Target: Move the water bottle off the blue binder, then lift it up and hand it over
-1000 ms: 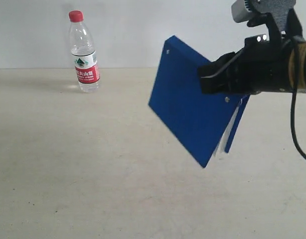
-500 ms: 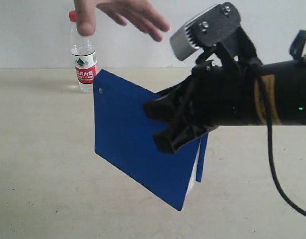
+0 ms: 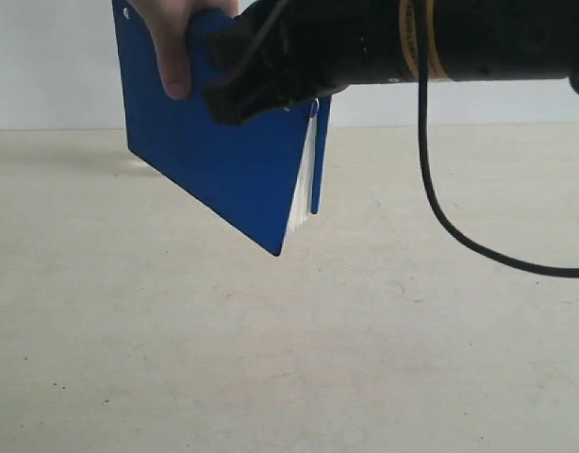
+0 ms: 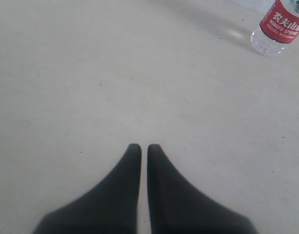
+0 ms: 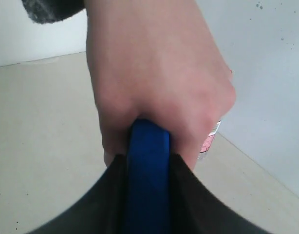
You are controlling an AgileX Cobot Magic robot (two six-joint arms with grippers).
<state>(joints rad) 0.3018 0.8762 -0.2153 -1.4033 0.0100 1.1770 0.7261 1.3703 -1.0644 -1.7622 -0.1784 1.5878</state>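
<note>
My right gripper (image 3: 229, 91) is shut on the blue binder (image 3: 223, 170) and holds it in the air at the upper left of the exterior view, with its white pages hanging at the lower edge. A person's hand (image 3: 173, 45) grips the binder's top corner. In the right wrist view the binder's edge (image 5: 148, 195) runs between the black fingers (image 5: 113, 195), and the hand (image 5: 154, 73) is wrapped around it just beyond them. The water bottle (image 4: 281, 25) stands on the table, far from my left gripper (image 4: 144, 146), which is shut on nothing. The binder hides the bottle in the exterior view.
The beige table (image 3: 365, 330) lies below the raised binder. A black cable (image 3: 440, 217) loops down from the right arm. A pale wall stands behind the table.
The right arm carried the binder up and to the left. The person's hand took hold of the binder's top corner. The binder now covers the bottle.
</note>
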